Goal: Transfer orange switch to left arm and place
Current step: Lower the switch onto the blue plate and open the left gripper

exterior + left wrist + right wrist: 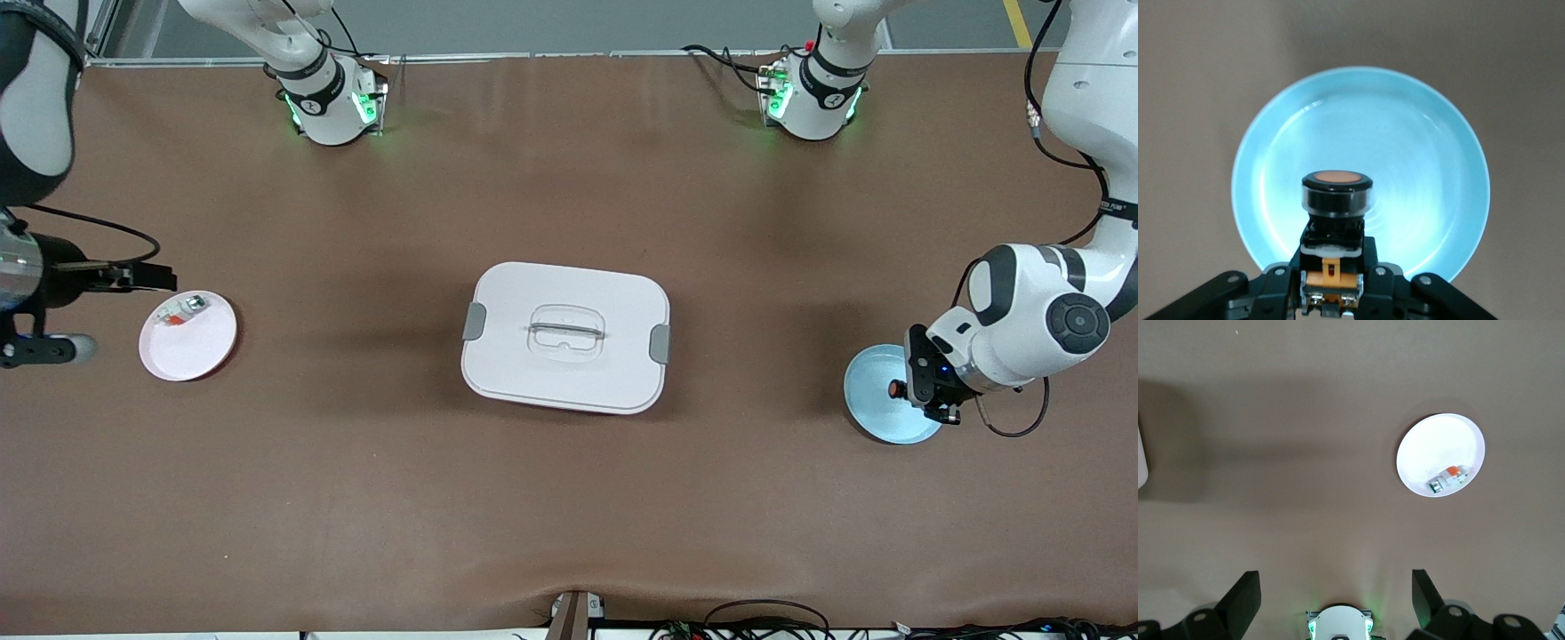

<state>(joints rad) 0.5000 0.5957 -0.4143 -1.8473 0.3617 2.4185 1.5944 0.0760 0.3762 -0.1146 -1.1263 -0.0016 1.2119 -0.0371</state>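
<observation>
The orange switch [895,388], black with an orange round cap, is held in my left gripper [916,392] over the blue plate [876,418] at the left arm's end of the table. In the left wrist view the fingers [1371,270] are shut on the switch's body [1337,193], with the blue plate [1405,133] below. My right gripper [124,313] is open and empty, in the air beside the pink plate [200,351] at the right arm's end; its fingers [1241,600] stand wide apart. The white box [565,373] sits in the middle of the table.
The pink plate [1431,447] holds a white-silver part with a red bit [182,311], also in the right wrist view [1448,479]. A corner of the box [1141,460] shows there. Both arm bases stand along the table's edge farthest from the front camera.
</observation>
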